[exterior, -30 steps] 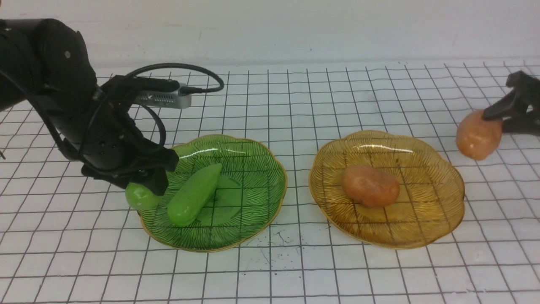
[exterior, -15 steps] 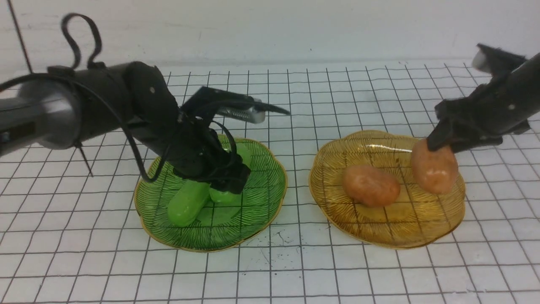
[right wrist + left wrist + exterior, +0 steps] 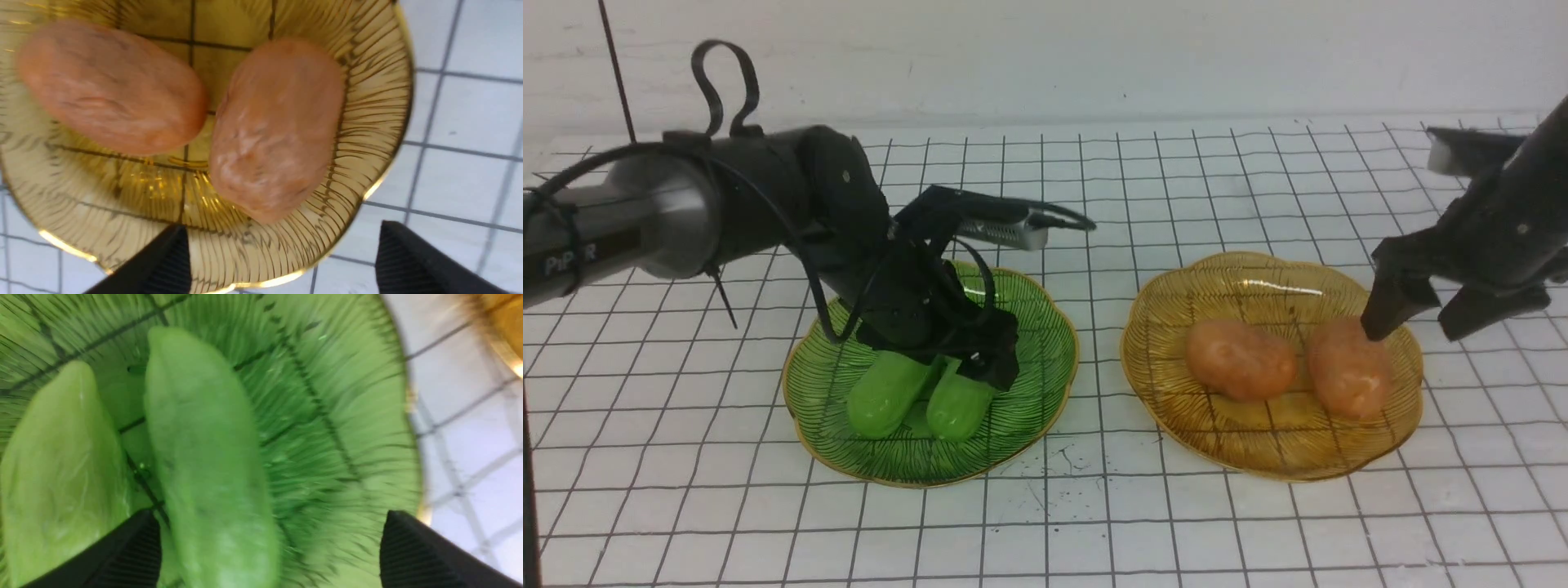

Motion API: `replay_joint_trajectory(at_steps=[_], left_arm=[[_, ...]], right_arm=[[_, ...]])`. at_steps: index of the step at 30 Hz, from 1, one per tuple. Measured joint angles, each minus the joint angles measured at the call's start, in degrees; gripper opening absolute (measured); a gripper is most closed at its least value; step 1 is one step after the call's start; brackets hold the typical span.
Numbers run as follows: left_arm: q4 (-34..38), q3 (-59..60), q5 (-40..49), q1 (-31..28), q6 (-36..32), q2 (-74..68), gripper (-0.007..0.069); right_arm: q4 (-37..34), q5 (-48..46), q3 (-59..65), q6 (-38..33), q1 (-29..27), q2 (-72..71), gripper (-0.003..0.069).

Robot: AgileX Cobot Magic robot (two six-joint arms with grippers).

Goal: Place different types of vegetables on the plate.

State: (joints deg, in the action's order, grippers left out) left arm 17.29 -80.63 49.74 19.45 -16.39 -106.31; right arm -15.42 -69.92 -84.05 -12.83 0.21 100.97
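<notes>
Two green cucumbers lie side by side on the green plate [image 3: 1045,392]: one to the left [image 3: 882,400], one to the right [image 3: 960,404]. My left gripper [image 3: 980,359] hovers just over them, open and holding nothing. In the left wrist view the right cucumber [image 3: 208,457] lies between the spread fingers of the gripper [image 3: 268,516], and the other one [image 3: 61,465] lies beside it. Two orange-brown potatoes [image 3: 1240,359] [image 3: 1347,377] lie on the amber plate [image 3: 1258,445]. My right gripper [image 3: 1411,331] is open just above the right potato [image 3: 278,126], which lies free next to the other potato [image 3: 110,85].
Both plates stand on a white table with a black grid [image 3: 1094,531]. The left arm's camera and cable [image 3: 1013,229] reach over the green plate's far side. A wall [image 3: 1045,57] closes the far edge of the table.
The left gripper carried the second cucumber onto the green plate and opened. The right gripper brought its potato in from the right, lowered it onto the amber plate and let go.
</notes>
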Motion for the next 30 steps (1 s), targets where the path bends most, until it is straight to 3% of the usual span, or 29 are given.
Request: replay_joint_trajectory(at_steps=[2,5,8,9,11,16,21,30], left_arm=[[-0.78,-2.19,3.48,0.00,1.40,1.21,0.0587],[-2.54,-4.41,8.72,0.00,2.44,3.01,0.0431],[-5.47,-5.15,12.84,0.00,3.27,5.95,0.0176],[-7.30,-5.19,13.78,0.00,3.91,8.42,0.0071],[-8.96,-5.19,14.50,0.00,5.30,12.31,0.0011],[-9.11,-3.51,13.45,0.00,6.50,20.99,-0.0008],[-9.00,8.05,5.95,0.00,6.79,38.92,-0.0008],[-8.88,31.07,-9.80,0.00,10.24,63.61,-0.0008]], right_arm=[[0.13,-0.07,0.00,0.00,0.00,-5.06,0.0459],[-0.05,-0.44,0.00,0.06,0.00,-13.58,0.0324],[-0.12,-0.89,0.06,0.29,0.00,-23.17,0.0167],[-0.25,-0.43,0.81,0.41,0.00,-30.04,0.0073],[-0.29,2.86,3.27,0.49,0.00,-40.11,0.0012],[-0.76,16.55,13.55,0.49,0.00,-59.38,-0.0012],[-1.82,42.97,38.61,0.51,0.00,-88.38,-0.0015],[-2.11,49.80,55.32,0.45,0.00,-101.47,-0.0015]])
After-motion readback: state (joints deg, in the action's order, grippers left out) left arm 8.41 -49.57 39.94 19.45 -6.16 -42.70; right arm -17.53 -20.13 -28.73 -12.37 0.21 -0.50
